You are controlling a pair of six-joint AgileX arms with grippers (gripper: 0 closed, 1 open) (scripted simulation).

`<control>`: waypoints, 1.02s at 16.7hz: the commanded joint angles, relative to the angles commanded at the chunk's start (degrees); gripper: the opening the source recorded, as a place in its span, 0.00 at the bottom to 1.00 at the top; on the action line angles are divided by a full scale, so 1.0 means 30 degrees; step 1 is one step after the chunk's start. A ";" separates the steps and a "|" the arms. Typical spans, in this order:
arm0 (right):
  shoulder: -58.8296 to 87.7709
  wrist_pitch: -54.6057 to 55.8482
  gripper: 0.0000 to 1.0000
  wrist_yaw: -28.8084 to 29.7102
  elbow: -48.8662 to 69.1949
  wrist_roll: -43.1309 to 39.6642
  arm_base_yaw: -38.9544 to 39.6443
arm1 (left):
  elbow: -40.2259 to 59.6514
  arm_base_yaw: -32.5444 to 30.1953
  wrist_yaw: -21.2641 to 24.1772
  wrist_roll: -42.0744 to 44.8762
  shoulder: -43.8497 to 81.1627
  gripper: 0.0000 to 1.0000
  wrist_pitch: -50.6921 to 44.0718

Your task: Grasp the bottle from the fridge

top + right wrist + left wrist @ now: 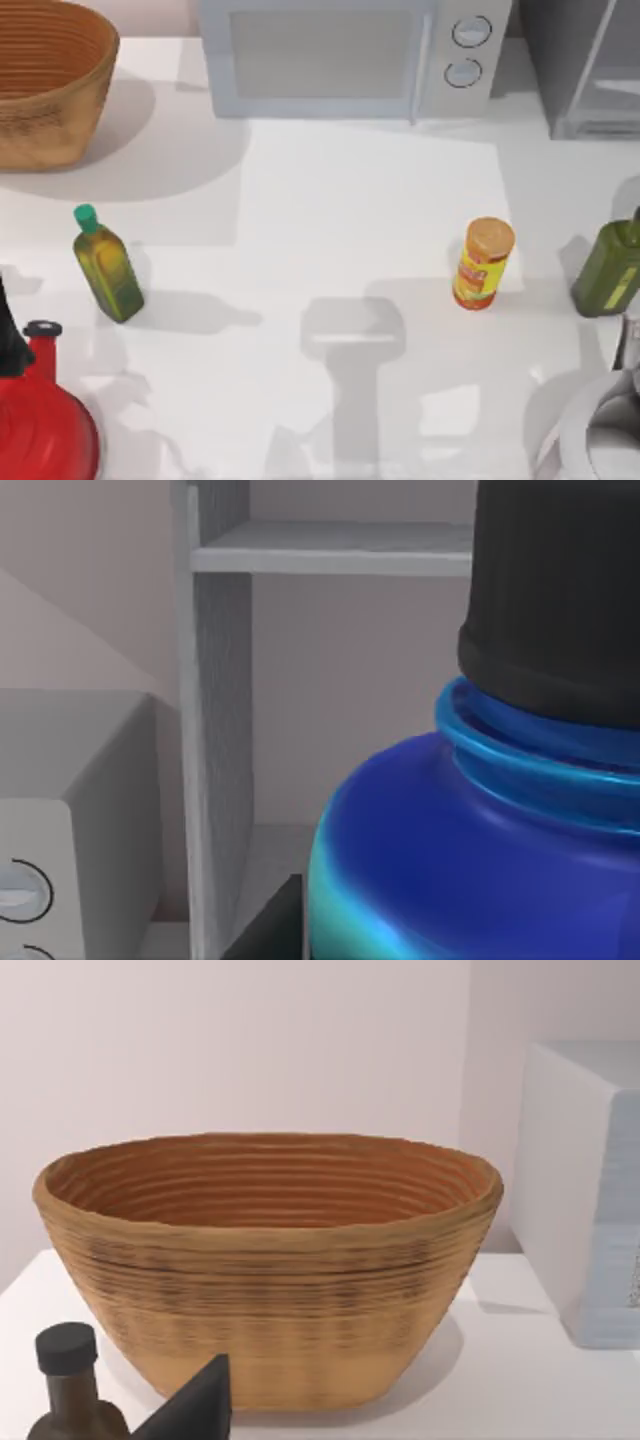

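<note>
Bottle (pixel 470 860), blue with a black cap, close up at right claw (pixel 262 925); open, shut or clamped, impossible to tell. Behind it, fridge (pixel 215 730) with a pale shelf, microwave (pixel 60 820) just beside. Grey-white object (pixel 600 430) low at right edge of tabletop (pixel 350 200), near dark green bottle (pixel 608 268). Left claw (pixel 195 1405), state likewise impossible to tell, facing woven basket (pixel 270 1260), olive bottle (pixel 70 1385) near.

No words or numbers can be read anywhere. A red and yellow label is seen on the orange can (pixel 483 265), but its print is too small to be read.
</note>
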 joint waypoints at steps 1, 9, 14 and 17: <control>-0.2341 -0.1294 0.00 0.0364 -0.0826 0.0006 0.0380 | 0.0000 0.0000 0.0000 0.0000 0.0000 1.00 0.0000; -1.4555 -0.9477 0.00 0.2860 -0.6093 -0.0049 0.2971 | 0.0000 0.0000 0.0000 0.0000 0.0000 1.00 0.0000; -1.6022 -1.0665 0.00 0.3236 -0.6828 -0.0082 0.3426 | 0.0000 0.0000 0.0000 0.0000 0.0000 1.00 0.0000; -1.5939 -1.0632 0.00 0.3201 -0.6796 -0.0045 0.3366 | 0.0000 0.0000 0.0000 0.0000 0.0000 1.00 0.0000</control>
